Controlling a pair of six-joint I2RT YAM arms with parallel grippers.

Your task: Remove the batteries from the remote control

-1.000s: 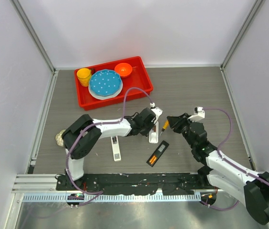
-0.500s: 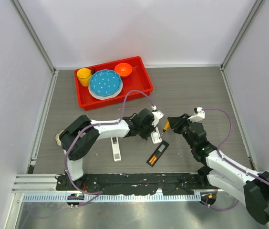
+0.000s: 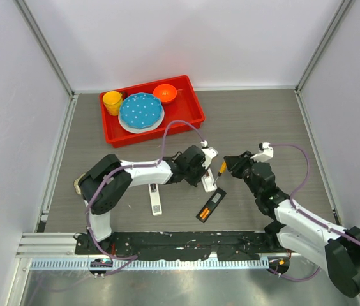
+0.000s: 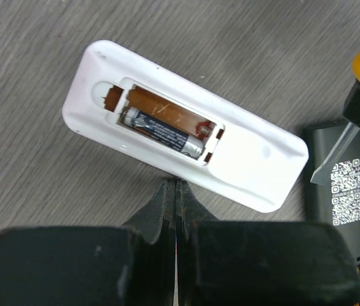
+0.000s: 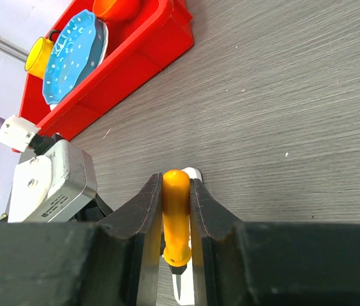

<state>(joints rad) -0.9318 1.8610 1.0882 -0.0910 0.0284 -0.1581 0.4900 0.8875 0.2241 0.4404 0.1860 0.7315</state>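
Note:
A white remote (image 4: 186,127) lies on its face with its compartment open; one dark grey battery (image 4: 164,131) sits in the near slot and the far slot shows bare orange-brown. My left gripper (image 4: 174,186) is shut and empty, its tips against the remote's near edge; it also shows in the top view (image 3: 202,176). My right gripper (image 5: 175,182) is shut on an orange-handled screwdriver (image 5: 176,217), its blade (image 4: 325,167) just off the remote's end. A black remote (image 3: 210,204) lies open with orange batteries (image 3: 204,211) inside.
A second white remote (image 3: 156,199) lies to the left near the left arm. A red tray (image 3: 186,118) at the back holds a blue plate (image 3: 141,111), a yellow cup (image 3: 112,101) and an orange bowl (image 3: 165,93). Walls close three sides.
My left gripper has shifted slightly toward me, and the white remote has turned a little. The right gripper has stayed put with the screwdriver.

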